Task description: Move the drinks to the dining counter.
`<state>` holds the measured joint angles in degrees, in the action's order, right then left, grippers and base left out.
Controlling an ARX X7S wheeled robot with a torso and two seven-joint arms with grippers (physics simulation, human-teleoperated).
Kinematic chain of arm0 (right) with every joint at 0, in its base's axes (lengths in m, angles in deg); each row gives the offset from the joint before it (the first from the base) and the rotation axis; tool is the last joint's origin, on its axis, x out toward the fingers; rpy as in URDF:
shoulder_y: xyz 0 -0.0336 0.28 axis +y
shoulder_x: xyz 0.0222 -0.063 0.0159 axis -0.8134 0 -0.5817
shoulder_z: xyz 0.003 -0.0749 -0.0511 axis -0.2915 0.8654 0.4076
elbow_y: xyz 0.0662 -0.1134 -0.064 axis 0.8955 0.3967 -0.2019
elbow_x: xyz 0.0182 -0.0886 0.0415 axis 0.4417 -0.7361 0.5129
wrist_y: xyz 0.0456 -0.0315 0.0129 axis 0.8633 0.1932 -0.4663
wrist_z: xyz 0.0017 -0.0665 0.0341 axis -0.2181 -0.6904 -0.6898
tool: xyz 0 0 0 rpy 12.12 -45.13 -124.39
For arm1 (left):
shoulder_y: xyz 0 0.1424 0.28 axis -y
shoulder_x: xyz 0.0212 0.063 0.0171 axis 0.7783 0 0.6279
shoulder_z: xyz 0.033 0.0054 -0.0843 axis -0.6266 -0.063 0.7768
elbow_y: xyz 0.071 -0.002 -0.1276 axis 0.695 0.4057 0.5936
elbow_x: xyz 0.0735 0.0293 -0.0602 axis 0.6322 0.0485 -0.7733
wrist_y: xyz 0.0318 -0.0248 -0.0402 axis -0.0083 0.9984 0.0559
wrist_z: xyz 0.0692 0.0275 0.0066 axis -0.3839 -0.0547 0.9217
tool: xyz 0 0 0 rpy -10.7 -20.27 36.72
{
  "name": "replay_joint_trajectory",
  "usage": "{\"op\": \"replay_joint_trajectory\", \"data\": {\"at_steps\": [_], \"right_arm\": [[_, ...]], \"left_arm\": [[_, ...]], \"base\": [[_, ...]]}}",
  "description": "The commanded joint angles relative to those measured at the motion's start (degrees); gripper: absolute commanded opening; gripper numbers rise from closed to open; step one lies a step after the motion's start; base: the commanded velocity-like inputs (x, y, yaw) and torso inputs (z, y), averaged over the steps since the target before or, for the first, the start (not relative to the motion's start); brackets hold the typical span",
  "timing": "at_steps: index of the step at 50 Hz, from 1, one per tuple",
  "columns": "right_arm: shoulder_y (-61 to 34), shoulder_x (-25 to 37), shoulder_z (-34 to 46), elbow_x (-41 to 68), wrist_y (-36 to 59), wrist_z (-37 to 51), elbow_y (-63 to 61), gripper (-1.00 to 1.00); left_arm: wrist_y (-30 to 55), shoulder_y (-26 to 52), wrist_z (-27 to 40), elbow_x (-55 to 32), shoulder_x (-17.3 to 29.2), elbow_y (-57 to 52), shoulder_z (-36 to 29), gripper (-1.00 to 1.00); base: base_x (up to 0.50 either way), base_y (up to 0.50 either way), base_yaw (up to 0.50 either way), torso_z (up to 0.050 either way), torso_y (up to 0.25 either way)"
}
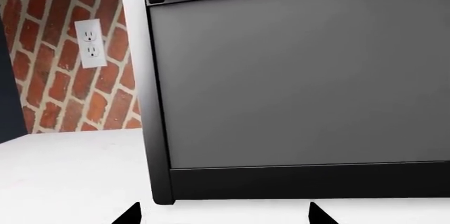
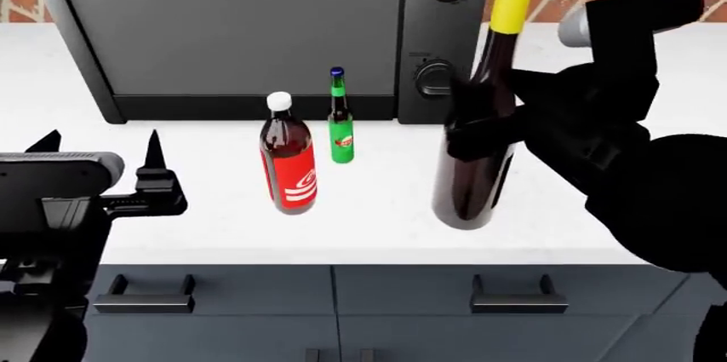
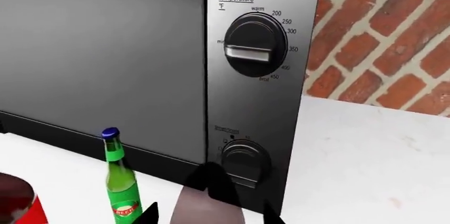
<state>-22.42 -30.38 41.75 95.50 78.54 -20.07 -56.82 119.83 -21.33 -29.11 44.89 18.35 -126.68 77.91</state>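
The tall dark-brown wine bottle (image 2: 475,166) with a yellow neck is held up above the right of the white counter (image 2: 375,217), and my right gripper (image 2: 486,134) is shut on its body. In the right wrist view the wine bottle (image 3: 204,209) fills the gap between the fingers. The red-labelled cola bottle (image 2: 286,162) and the small green bottle (image 2: 340,128) stand free at the middle, in front of the oven. The green bottle (image 3: 120,184) and the cola bottle's edge (image 3: 16,203) also show from the right wrist. My left gripper (image 2: 100,151) is open and empty at the left, and the left gripper (image 1: 225,216) faces the oven door. The dining counter is out of view.
A dark toaster oven (image 2: 250,30) with two knobs (image 3: 254,45) fills the back of the white counter. A brick wall (image 1: 63,66) with a white outlet (image 1: 90,43) lies behind. Grey-blue drawers with black handles (image 2: 517,301) sit under the front edge.
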Motion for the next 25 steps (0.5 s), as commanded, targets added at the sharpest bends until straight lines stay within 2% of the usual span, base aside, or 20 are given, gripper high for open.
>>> {"op": "replay_joint_trajectory", "data": {"at_steps": [1, 5, 14, 18, 22, 25], "right_arm": [[-3.3, 3.8, -7.2, 20.9, 1.0, 18.8, -8.5, -1.0], [-9.8, 7.9, -5.1, 33.8, -2.8, 30.7, -11.2, -1.0], [-15.0, 13.4, -3.8, 44.1, -8.0, 38.9, -15.2, -1.0], [-15.1, 13.5, -3.3, 44.6, -8.1, 38.9, -15.8, -1.0], [-16.0, 13.3, -2.5, 44.5, -8.1, 38.7, -15.3, -1.0], [-16.4, 13.1, -2.0, 44.4, -8.1, 38.6, -15.2, -1.0]], "left_arm": [[-0.2, 1.5, -0.7, 0.3, 0.2, 1.1, -3.6, 1.0], [0.0, 3.9, -1.3, 0.3, -0.3, 2.3, -6.5, 1.0], [3.7, 9.4, -6.7, -3.2, 1.1, 2.6, -12.6, 1.0], [7.0, 11.2, -8.1, -6.7, 2.1, 1.1, -9.8, 1.0], [10.8, 11.4, -9.7, -11.9, 3.3, -1.6, -4.0, 1.0], [12.1, 12.0, -9.2, -12.8, 4.5, -3.2, -1.5, 1.0]], "base": [[0.0, 0.0, 0.0, 0.0, 0.0], [0.0, 0.0, 0.0, 0.0, 0.004], [0.0, 0.0, 0.0, 0.0, 0.0], [0.0, 0.0, 0.0, 0.0, 0.0], [0.0, 0.0, 0.0, 0.0, 0.003], [0.0, 0.0, 0.0, 0.0, 0.0]]}}
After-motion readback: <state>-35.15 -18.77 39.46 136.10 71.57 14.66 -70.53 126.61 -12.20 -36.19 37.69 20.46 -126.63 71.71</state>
